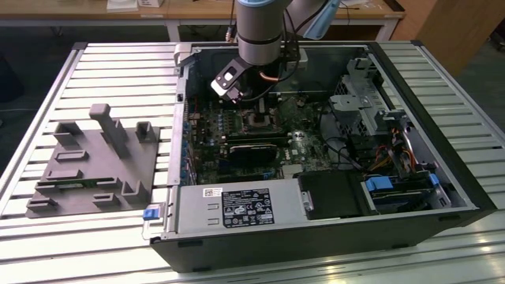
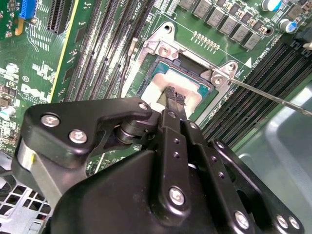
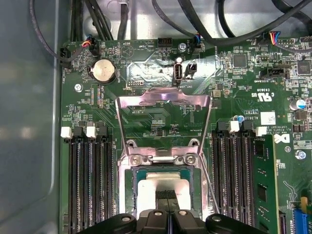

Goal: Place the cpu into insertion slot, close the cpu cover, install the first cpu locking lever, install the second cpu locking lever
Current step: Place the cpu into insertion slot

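Ribbed metal table (image 1: 47,248) carries, at the exterior view's left, a grey moulded fixture (image 1: 94,160). To its right lies an open computer case (image 1: 316,242), with the arm reaching down into it. Inside, the gripper (image 2: 175,96) sits over the insertion slot (image 3: 133,187) — jaws clenched together, grasping nothing, tips touching the pale top of the cpu (image 2: 158,87). That cpu is seated flat in the slot. Its cpu cover (image 3: 163,101) is swung back, open, hinged at the slot's edge. One locking lever (image 2: 265,93) — a thin rod — juts free beside the slot, unlatched.
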`<state>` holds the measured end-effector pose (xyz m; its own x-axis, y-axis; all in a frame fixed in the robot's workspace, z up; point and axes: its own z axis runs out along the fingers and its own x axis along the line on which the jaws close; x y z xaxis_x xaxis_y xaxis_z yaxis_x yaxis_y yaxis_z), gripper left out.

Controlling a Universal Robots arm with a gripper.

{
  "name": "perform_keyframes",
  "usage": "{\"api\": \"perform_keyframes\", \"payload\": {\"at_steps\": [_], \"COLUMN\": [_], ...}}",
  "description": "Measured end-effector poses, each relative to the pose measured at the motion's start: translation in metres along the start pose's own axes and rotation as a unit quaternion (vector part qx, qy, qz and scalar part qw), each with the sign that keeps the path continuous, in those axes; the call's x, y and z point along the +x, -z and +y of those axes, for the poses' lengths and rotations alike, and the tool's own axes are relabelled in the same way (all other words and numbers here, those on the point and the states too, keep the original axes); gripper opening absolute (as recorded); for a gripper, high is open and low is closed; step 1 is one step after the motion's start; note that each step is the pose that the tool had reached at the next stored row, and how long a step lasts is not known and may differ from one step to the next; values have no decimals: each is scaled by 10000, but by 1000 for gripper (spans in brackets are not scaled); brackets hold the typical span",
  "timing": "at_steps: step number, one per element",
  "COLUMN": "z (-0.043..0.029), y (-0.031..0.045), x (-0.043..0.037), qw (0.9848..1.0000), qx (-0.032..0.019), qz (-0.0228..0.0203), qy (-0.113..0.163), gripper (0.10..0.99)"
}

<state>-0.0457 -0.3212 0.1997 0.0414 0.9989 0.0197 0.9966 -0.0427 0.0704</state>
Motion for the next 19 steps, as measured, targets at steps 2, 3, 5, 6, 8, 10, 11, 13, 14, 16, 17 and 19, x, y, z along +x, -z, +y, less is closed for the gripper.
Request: {"api": "perform_keyframes", "payload": {"at_steps": [2, 3, 5, 6, 8, 10, 11, 13, 14, 16, 17, 19], "z": [-1, -1, -1, -1, -1, 1, 2, 3, 5, 7, 9, 13], "y": [-6, -7, -9, -10, -10, -1, 7, 43, 62, 104, 127, 180], "x": [-1, -1, -1, 0, 0, 2, 2, 1, 2, 2, 3, 4], "qw": [10000, 10000, 10000, 10000, 10000, 10000, 10000, 10000, 10000, 10000, 10000, 10000], "qx": [1, 2, 1, 1, 0, -4, -4, 0, -1, -1, 0, -1], "qz": [-3, -3, -2, -1, 0, 5, 6, 0, 1, 1, 0, 1], "qy": [0, 0, 0, 0, 0, -1, -1, 0, 0, 0, 0, 0], "gripper": [106, 106, 106, 106, 106, 106, 106, 106, 106, 106, 106, 106]}}
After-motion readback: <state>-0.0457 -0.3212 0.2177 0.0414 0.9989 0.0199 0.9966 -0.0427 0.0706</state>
